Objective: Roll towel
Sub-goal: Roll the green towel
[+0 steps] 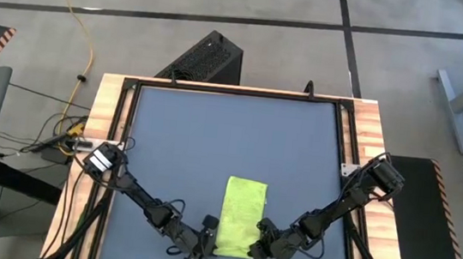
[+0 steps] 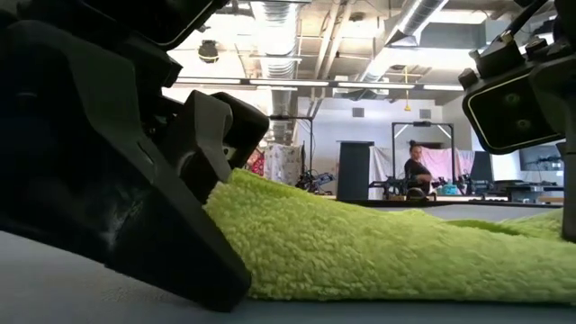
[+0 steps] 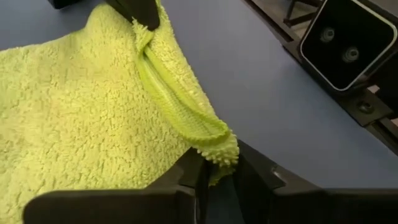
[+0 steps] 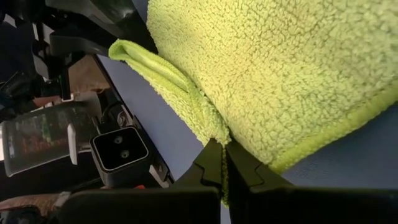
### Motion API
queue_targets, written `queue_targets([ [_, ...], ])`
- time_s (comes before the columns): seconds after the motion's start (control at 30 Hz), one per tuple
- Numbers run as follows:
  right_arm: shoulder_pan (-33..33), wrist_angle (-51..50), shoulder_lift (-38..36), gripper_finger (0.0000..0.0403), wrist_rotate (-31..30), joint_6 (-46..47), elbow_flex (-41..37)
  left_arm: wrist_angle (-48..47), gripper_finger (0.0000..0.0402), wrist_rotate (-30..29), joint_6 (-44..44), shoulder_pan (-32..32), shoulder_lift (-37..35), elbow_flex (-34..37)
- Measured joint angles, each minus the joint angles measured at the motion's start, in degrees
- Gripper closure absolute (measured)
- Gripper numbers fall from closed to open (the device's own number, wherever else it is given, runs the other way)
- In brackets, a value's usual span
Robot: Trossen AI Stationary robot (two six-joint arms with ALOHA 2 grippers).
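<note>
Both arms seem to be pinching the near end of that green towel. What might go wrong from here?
1. The left end effector pinches only the very corner of the towel, so that corner could slip out when lifted.
2. The right end effector also grips just a thin edge; if one side lets go, the roll would likely start crooked.
3. The two end effectors sit close together at the near end, so they might bump each other while rolling.

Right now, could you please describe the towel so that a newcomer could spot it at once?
On the blue table, look at the near edge, between the two dark arms. The towel lies there as a folded narrow rectangle, the only bright lime, fluffy thing, with each gripper's jaws pinching a near corner.
</note>
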State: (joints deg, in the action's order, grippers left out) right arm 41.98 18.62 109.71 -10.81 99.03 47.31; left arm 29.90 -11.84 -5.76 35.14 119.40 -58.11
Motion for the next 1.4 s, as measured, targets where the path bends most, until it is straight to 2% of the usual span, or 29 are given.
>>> queue_targets([
  [0.33, -0.02, -0.14, 0.00, 0.0381, 0.03, 0.40, 0.00, -11.75, 0.0270, 0.01, -3.50, 0.04, -5.84, 0.07],
  [0.47, -0.02, -0.23, 0.00, 0.0381, 0.04, 0.40, 0.00, -10.58, 0.0253, -0.76, -0.96, 0.04, -9.29, 0.07],
  [0.6, -0.02, -0.33, 0.00, 0.0381, 0.01, 0.43, 0.00, -5.03, 0.0253, -1.36, 0.64, -0.09, -10.63, 0.05],
  [0.73, -0.02, -0.36, 0.00, 0.0381, -0.47, 0.60, 0.00, -2.64, 0.0274, 2.62, -1.59, -0.46, -9.56, -0.02],
  [0.87, -0.02, -0.45, 0.00, 0.0381, -0.72, 0.65, 0.00, 1.06, 0.0324, 8.02, -5.37, -1.02, -6.04, 0.05],
  [1.03, 0.00, -0.43, 0.00, 0.0381, -1.03, 0.64, 0.00, 3.08, 0.0393, 6.96, -7.23, -1.54, -3.79, 0.07],
  [1.17, 0.00, -0.43, 0.00, 0.0381, -1.05, 0.62, 0.00, 1.75, 0.0395, 5.34, -7.39, -2.18, -3.92, -0.02],
  [1.4, 0.00, -0.45, 0.00, 0.0381, -1.05, 0.58, 0.00, -0.96, 0.0401, 5.85, -8.58, -3.17, -3.88, 0.02],
])
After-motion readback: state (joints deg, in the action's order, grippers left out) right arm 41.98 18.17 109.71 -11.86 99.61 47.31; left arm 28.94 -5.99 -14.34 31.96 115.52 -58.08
